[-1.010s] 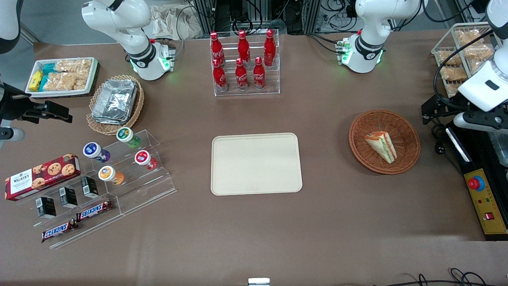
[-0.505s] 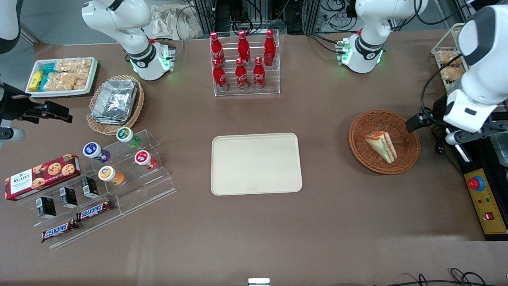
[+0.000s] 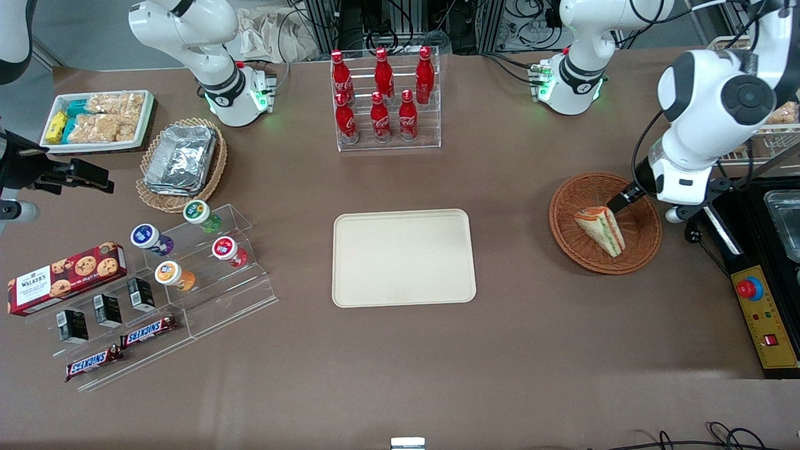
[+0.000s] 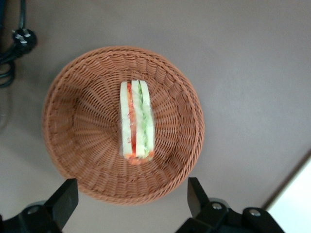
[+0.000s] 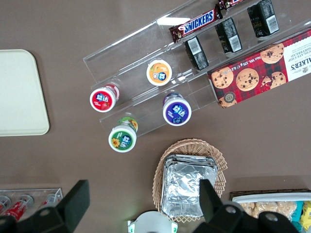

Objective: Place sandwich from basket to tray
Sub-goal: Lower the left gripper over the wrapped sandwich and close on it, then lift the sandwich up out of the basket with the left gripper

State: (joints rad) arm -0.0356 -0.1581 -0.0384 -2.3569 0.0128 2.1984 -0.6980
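Since the earlier front frames the left arm has swung in from the worktop's edge toward the basket; sandwich, basket and tray have not shifted.

Front view: the gripper [image 3: 625, 200] shows against the rim of the reddish-brown basket [image 3: 581, 255], on the side toward the working arm's end of the worktop, just beside the sandwich's upper corner. The sandwich [image 3: 600, 230] lies in the basket, untouched as far as can be seen. The beige tray [image 3: 403, 257] sits bare, well apart from the basket, toward the parked arm's end. Only one dark finger shows here, so the finger spread is not readable from this angle.

Left wrist view: looking straight down into the basket [image 4: 73, 145]. The sandwich [image 4: 137, 120] stands on edge near the centre, with its red and green filling stripes facing the camera. Both fingertips [image 4: 64, 198] frame the basket rim, spread wide, with nothing between them. The gripper [image 4: 130, 201] is released and empty, and sits roughly over the sandwich.

Judgement: approach under way; nothing of the transfer is done. Left to do: centre over the wedge, descend, grasp, carry, set down on the tray.
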